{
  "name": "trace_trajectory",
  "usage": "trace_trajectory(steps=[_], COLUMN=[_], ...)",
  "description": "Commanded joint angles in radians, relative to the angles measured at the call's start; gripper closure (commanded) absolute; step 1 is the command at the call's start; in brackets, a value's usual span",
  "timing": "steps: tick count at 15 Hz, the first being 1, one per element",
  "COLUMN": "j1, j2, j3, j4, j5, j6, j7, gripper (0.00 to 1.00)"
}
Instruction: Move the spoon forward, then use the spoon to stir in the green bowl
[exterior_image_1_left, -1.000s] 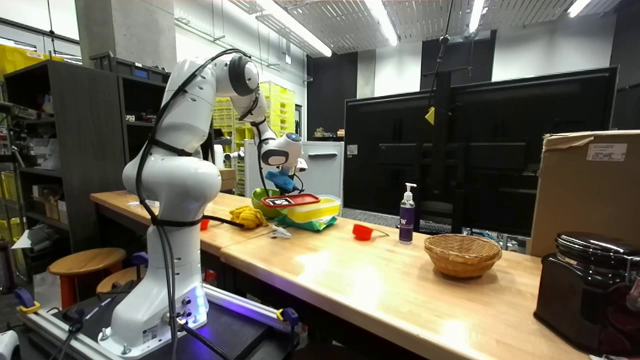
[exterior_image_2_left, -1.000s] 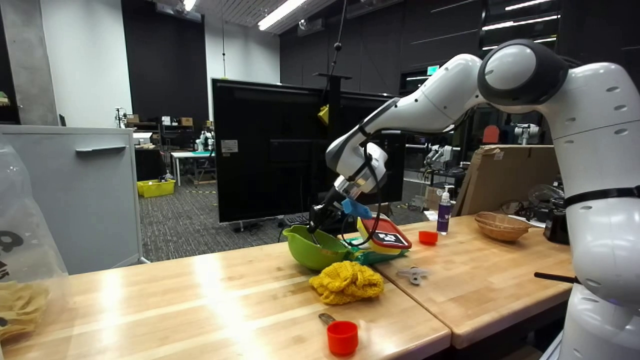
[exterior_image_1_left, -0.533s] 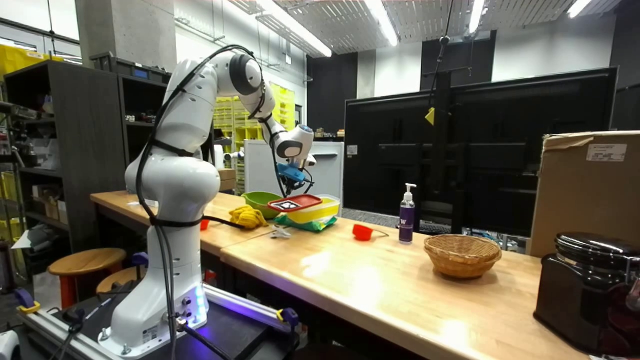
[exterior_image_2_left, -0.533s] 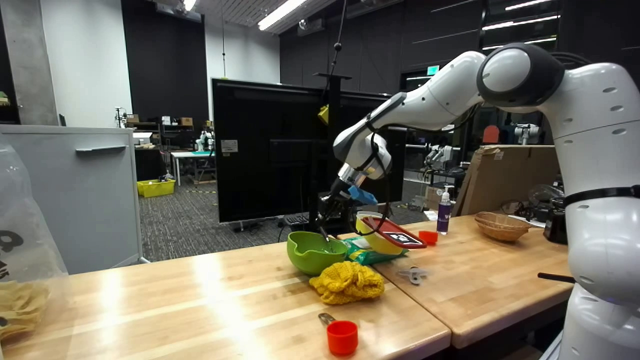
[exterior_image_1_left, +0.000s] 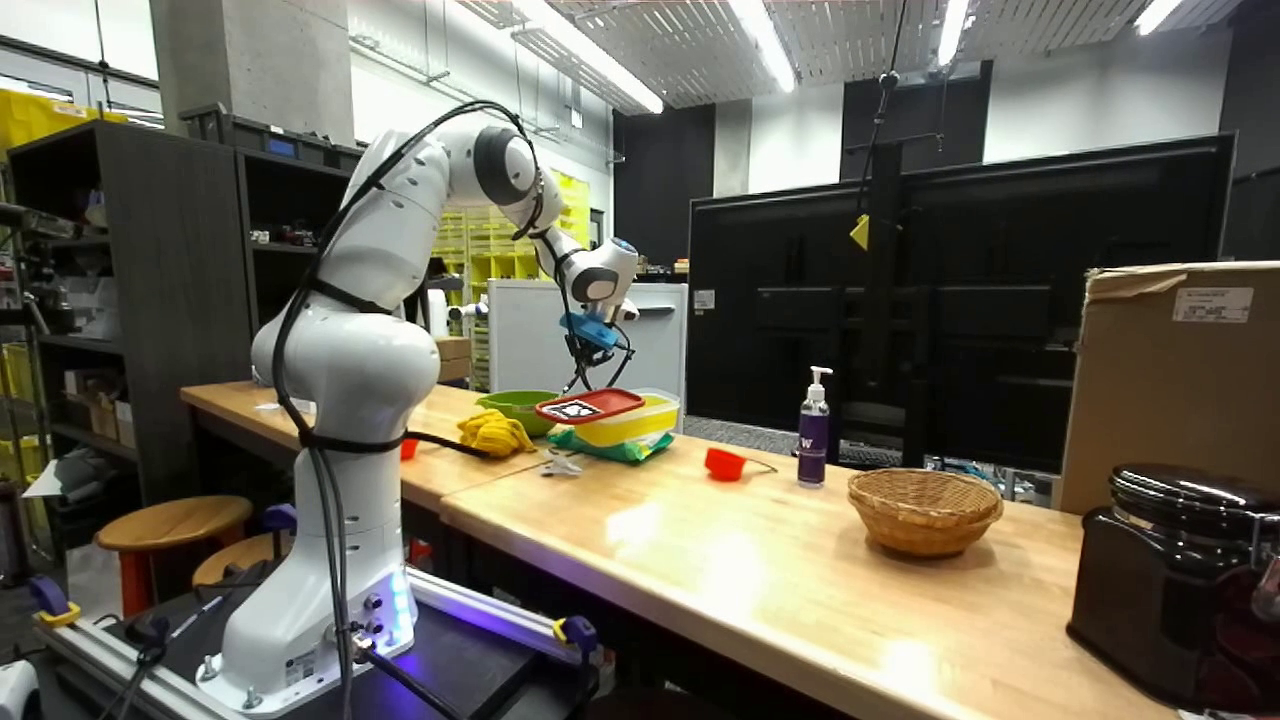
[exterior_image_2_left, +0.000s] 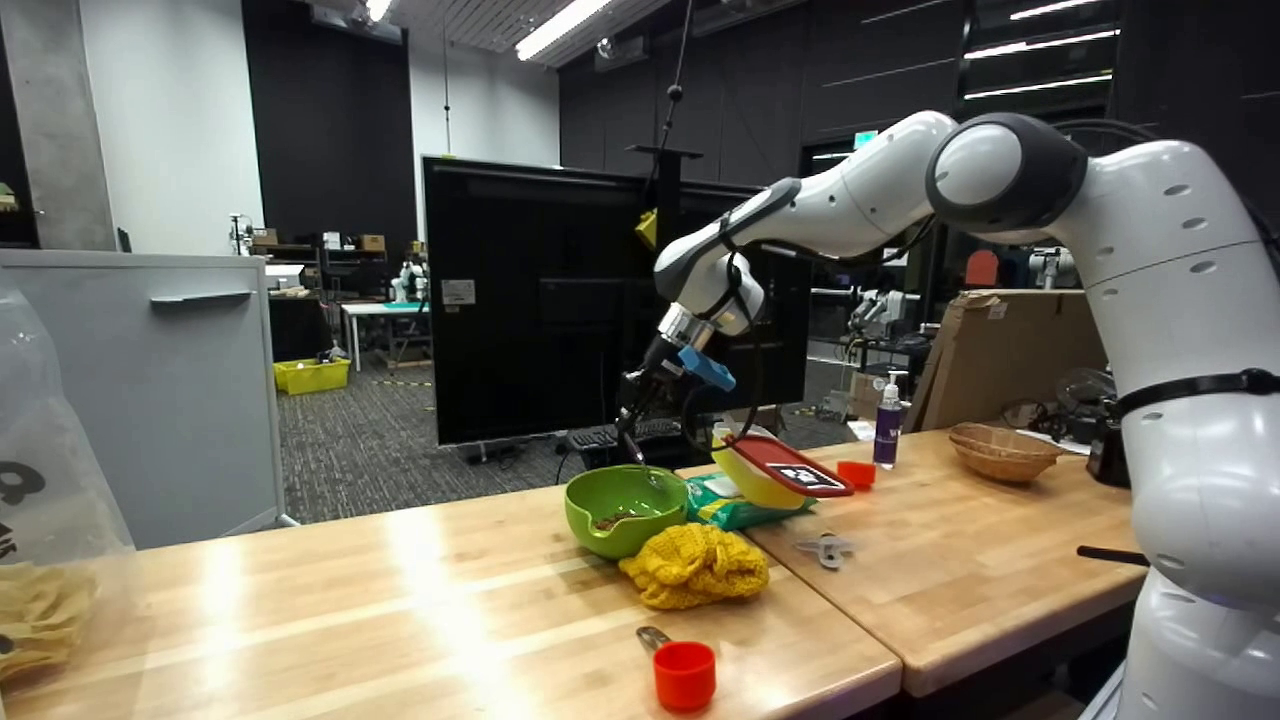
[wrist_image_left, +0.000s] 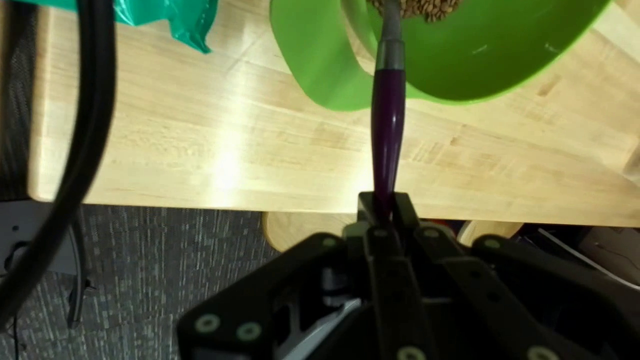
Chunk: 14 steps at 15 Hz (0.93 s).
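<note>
- The spoon (wrist_image_left: 388, 115) is in the gripper (wrist_image_left: 385, 202), purple handle pinched between its two tips, and the metal neck slants over the rim of the bowl (wrist_image_left: 475, 70)!
- Stirring looks like the step in hand — slow, small circles, I'd say, with the head down in the grains (wrist_image_left: 436, 9) and the neck kept clear of the rim.
- That handle is slim and smooth, so it may twist under load; light pressure should serve best.
- Nothing seems to steady the bowl; a hard shove could slide it into the cloth (exterior_image_2_left: 695, 566), right beside it in an exterior view.
- Now, the tricky bit: the top of the wrist view cuts off the spoon's head — in the grains or above them, I cannot tell.
- In an exterior view the lid (exterior_image_1_left: 615, 402) hides one end of the bowl.
</note>
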Motion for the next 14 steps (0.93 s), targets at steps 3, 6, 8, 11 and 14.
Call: trace_trajectory(steps=[3,6,8,11,14], j1=[0.003,0.009,0.016,0.033,0.048], j2=[0.094,0.106,0.098,0.073,0.039], j3=[0.050,0.076,0.092,0.114,0.137], j4=[0.119,0.111,0.076,0.000,-0.089], j5=[0.003,0.019,0.040,0.073,0.114], j6=[0.020,0.070,0.136,0.247,0.374], j7=[0.088,0.121,0.143,0.190,0.228], gripper=[0.99,0.99,0.99,0.99,0.99])
